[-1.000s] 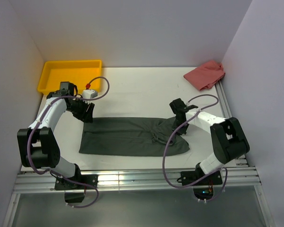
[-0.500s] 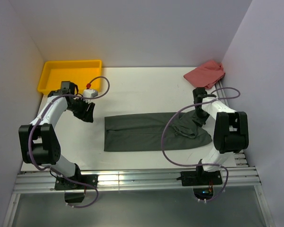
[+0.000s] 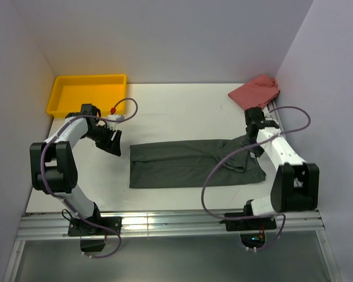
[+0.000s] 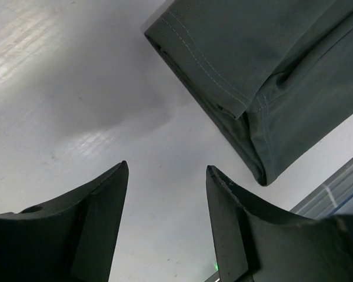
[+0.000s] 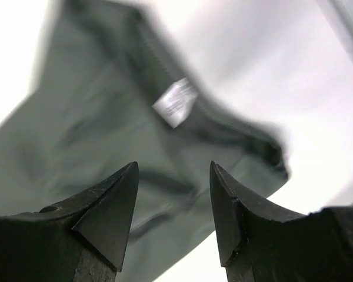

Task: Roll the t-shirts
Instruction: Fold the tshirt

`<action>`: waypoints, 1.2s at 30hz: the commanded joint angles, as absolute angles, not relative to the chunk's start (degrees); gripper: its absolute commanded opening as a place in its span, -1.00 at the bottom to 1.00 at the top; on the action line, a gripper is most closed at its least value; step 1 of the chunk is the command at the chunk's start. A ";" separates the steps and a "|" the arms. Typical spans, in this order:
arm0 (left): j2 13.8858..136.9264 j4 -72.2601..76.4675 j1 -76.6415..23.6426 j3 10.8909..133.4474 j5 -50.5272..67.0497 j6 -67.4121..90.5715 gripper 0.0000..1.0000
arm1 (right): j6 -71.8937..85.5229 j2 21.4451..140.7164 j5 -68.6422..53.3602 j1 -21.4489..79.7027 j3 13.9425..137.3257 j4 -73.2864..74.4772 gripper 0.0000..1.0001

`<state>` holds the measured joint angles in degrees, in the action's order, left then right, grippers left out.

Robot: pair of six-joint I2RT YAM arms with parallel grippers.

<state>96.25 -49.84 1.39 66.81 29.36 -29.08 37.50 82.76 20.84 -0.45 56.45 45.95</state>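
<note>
The t-shirt [image 3: 191, 163], dark charcoal-grey, lies folded into a long strip across the middle of the table. In the right wrist view its neck end [image 5: 106, 117] shows with a small white label [image 5: 175, 101]. My right gripper [image 5: 173, 167] hangs open just above that end, at the strip's right end [image 3: 254, 140], nothing between its fingers. My left gripper [image 3: 112, 144] is open over bare table, just left of the strip's left end. In the left wrist view the strip's stitched hem corner [image 4: 265, 76] lies beyond the left gripper [image 4: 167, 170], apart from it.
A yellow tray [image 3: 54, 100] stands at the back left. A red cloth [image 3: 256, 92] lies bunched at the back right corner. The side walls stand close on both sides, and a metal rail [image 3: 165, 223] runs along the near edge.
The strip has slid to the right with the right gripper. That gripper has let go of the neck end and opened. The left gripper has opened a little wider and barely moved.
</note>
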 commanded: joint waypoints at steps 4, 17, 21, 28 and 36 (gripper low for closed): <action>100.89 -46.85 0.53 69.87 36.03 -23.56 0.24 | 49.73 70.58 16.44 18.84 53.97 43.78 0.15; 107.14 -37.27 -3.25 69.70 37.09 -10.37 0.20 | 67.85 97.97 20.83 60.97 78.54 39.53 0.03; 107.31 -35.08 -3.78 68.56 35.60 -8.09 0.19 | 67.24 111.49 19.25 65.20 90.68 41.74 0.01; 108.37 -34.37 -4.04 68.38 35.16 -7.73 0.15 | 67.41 123.22 17.93 69.69 104.50 45.61 -0.02; 109.07 -34.10 -4.75 67.94 34.89 -7.65 0.04 | 68.20 128.14 17.31 71.45 107.66 48.16 -0.04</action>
<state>108.29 -35.11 -4.16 68.60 34.70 -7.79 66.87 127.50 16.36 70.98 104.77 45.12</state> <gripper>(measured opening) 0.530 0.482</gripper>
